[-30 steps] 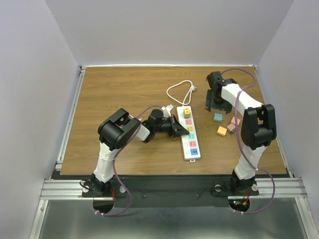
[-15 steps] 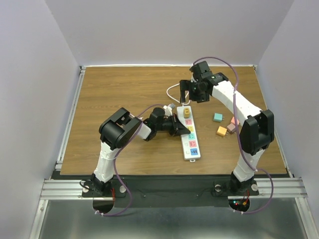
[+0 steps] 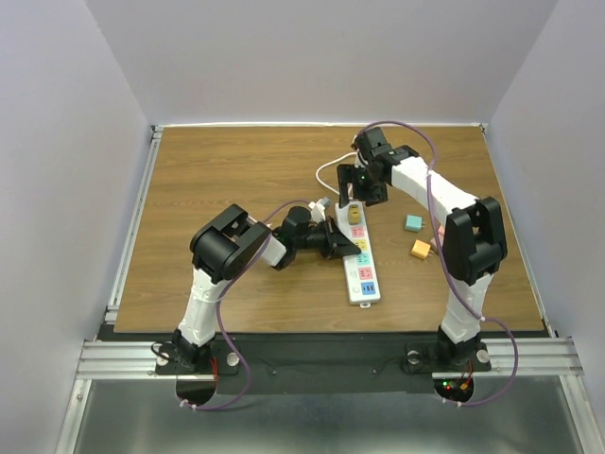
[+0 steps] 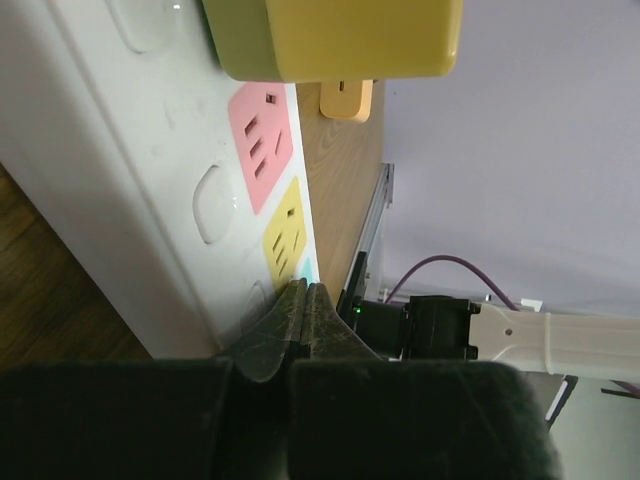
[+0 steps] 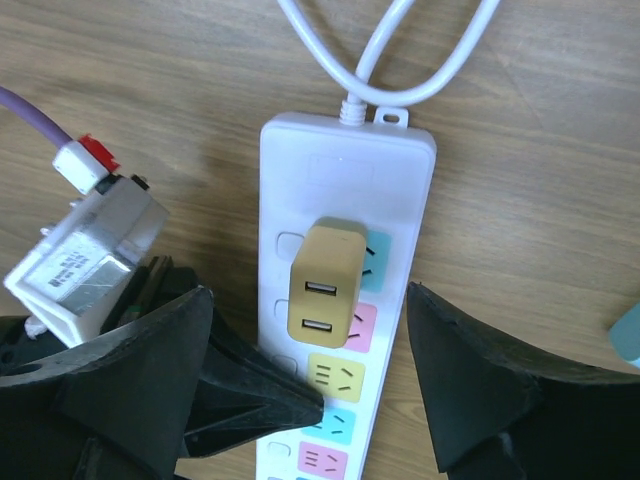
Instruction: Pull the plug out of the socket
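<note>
right tool point(image 5: 310, 295) open above yellow plug point(image 5: 325, 280), jaws straddling it across socket point(image 5: 345, 165) short axis; left tool point(image 4: 303, 300) closed, tip resting on socket's left edge

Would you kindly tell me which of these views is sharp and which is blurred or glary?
Left wrist: the left fingers are a dark blur along the bottom, and the socket shows soft glare on its dimples. Right wrist: the yellow plug and socket are crisp. Top external: even light, faint shadows.
</note>
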Motion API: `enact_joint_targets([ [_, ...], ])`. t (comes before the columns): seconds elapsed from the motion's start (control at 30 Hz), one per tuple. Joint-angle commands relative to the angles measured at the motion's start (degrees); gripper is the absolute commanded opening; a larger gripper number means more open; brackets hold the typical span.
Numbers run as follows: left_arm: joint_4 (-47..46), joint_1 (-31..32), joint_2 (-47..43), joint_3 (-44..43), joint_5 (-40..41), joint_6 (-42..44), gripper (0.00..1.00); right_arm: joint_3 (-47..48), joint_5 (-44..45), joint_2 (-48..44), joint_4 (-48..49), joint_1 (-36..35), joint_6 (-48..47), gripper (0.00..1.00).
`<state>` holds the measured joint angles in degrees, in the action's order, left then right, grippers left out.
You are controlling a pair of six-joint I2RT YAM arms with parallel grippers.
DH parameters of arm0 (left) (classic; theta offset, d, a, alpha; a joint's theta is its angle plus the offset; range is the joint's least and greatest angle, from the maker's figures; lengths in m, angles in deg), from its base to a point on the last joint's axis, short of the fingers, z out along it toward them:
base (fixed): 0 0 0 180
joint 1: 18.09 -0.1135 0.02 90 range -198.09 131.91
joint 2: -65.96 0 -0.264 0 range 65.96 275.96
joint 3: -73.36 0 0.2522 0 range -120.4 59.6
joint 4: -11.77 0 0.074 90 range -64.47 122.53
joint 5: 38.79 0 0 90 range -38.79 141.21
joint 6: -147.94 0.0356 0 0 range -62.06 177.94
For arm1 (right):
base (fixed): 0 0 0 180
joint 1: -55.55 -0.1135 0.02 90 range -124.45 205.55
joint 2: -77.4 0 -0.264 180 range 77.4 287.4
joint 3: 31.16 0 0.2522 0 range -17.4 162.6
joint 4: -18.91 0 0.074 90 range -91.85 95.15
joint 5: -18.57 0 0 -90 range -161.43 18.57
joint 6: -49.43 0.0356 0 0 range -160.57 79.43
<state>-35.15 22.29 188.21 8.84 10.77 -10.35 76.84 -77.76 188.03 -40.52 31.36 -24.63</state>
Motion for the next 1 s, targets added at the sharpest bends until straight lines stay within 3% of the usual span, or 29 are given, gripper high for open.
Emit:
enact_joint_targets([
  [0.0,1.4,-0.6,2.2,2.7,0.8,0.4,0.00,-2.4,-1.1,0.6,3.0,-1.7,-0.8,0.82],
  [0.33,0.3,-0.7,2.6,3.1,0.9,-0.7,0.00,-4.4,-0.5,3.1,5.4,-1.8,0.0,0.61],
  [0.53,-2.6,-0.7,3.4,4.4,0.5,-2.5,0.00,-4.3,-0.1,3.5,5.8,-1.7,0.0,0.27],
  [0.57,-3.0,-0.7,3.6,4.5,0.5,-2.6,0.00,-4.2,0.1,3.1,5.8,-1.7,0.2,0.15],
  [0.67,-3.8,-0.8,4.0,5.0,0.5,-3.1,0.00,-3.3,0.6,0.5,5.6,-1.7,0.8,0.00],
  [0.97,-4.6,-1.2,4.9,4.4,0.4,-3.7,0.00,0.9,3.0,-8.5,2.6,-2.1,2.5,0.00],
])
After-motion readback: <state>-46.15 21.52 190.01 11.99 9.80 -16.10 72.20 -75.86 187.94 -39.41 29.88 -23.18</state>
